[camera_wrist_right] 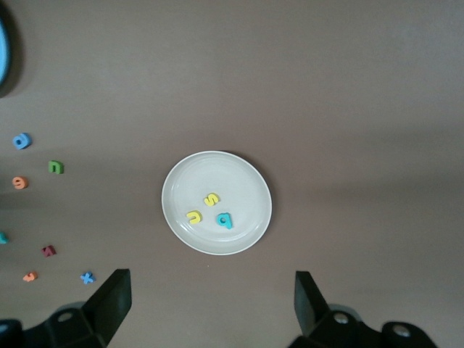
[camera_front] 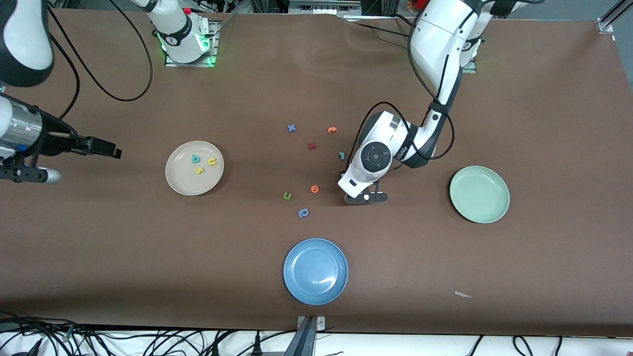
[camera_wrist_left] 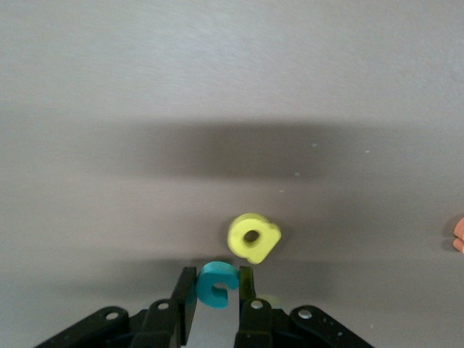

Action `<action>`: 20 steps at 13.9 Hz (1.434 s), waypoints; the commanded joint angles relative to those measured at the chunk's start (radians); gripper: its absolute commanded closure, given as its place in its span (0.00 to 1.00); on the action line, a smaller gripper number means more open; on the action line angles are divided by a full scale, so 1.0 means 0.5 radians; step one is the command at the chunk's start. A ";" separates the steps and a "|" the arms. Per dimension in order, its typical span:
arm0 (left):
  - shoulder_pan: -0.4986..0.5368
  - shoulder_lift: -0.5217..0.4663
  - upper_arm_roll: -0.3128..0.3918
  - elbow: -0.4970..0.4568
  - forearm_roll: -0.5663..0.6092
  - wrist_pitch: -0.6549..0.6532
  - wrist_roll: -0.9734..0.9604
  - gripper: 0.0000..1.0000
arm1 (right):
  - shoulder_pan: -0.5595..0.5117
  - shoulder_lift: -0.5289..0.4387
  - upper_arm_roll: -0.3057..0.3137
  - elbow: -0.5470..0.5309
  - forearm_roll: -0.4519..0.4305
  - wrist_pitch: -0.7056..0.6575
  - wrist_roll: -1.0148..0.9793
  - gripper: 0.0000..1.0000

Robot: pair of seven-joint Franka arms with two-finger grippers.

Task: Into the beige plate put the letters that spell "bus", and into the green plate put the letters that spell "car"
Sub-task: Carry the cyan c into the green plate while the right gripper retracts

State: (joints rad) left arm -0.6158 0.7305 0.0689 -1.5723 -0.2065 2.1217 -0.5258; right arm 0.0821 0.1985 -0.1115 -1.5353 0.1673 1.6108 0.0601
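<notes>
Beige plate holds teal b, yellow u, yellow s.

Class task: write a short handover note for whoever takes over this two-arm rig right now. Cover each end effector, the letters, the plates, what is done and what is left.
Left end effector: down at the table, shut on the teal c; yellow a lies beside it.
Right end effector: open, moving high above the table.
Done: teal b, yellow u, yellow s in the beige plate.
Left: c, a and teal r to the empty green plate.
</notes>
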 commanded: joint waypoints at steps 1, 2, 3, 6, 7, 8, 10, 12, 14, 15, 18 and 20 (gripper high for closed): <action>0.136 -0.218 -0.006 -0.018 -0.001 -0.331 0.088 1.00 | -0.118 -0.154 0.152 -0.092 -0.131 -0.025 -0.019 0.01; 0.200 -0.249 -0.003 -0.018 -0.001 -0.438 0.179 1.00 | -0.124 -0.240 0.162 -0.187 -0.241 0.012 -0.025 0.01; 0.292 -0.267 0.000 -0.022 0.011 -0.521 0.256 1.00 | -0.133 -0.313 0.192 -0.251 -0.334 0.027 -0.028 0.01; 0.684 -0.292 0.022 -0.018 0.039 -0.687 0.602 1.00 | -0.189 -0.394 0.241 -0.286 -0.393 0.003 -0.105 0.00; 0.801 -0.301 0.025 -0.018 0.145 -0.697 0.713 1.00 | -0.198 -0.421 0.241 -0.289 -0.390 -0.012 -0.111 0.00; 0.881 -0.316 0.019 -0.018 0.262 -0.700 0.793 1.00 | -0.219 -0.425 0.254 -0.289 -0.390 -0.016 -0.111 0.00; 1.019 -0.317 0.025 -0.025 0.358 -0.703 0.986 1.00 | -0.250 -0.425 0.339 -0.277 -0.372 0.027 -0.090 0.00; 1.124 -0.301 0.025 -0.028 0.370 -0.697 1.067 1.00 | -0.247 -0.434 0.333 -0.283 -0.347 0.107 -0.096 0.00; 1.173 -0.277 0.025 -0.022 0.413 -0.682 1.070 0.70 | -0.250 -0.458 0.300 -0.280 -0.341 0.101 -0.114 0.00; 1.173 -0.280 0.025 -0.018 0.395 -0.672 1.070 0.28 | -0.247 -0.458 0.233 -0.283 -0.310 0.119 -0.108 0.00; 1.122 -0.295 0.013 0.024 0.413 -0.538 1.009 0.00 | -0.238 -0.449 0.220 -0.267 -0.194 0.107 -0.111 0.00; 1.094 -0.344 -0.003 0.070 0.392 -0.565 0.817 0.00 | -0.229 -0.452 0.220 -0.264 -0.197 0.101 -0.117 0.00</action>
State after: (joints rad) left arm -0.0469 0.5954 0.0744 -1.5511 -0.0340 1.8459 -0.0414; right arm -0.0308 -0.0010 -0.0046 -1.6490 0.0477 1.6575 0.0201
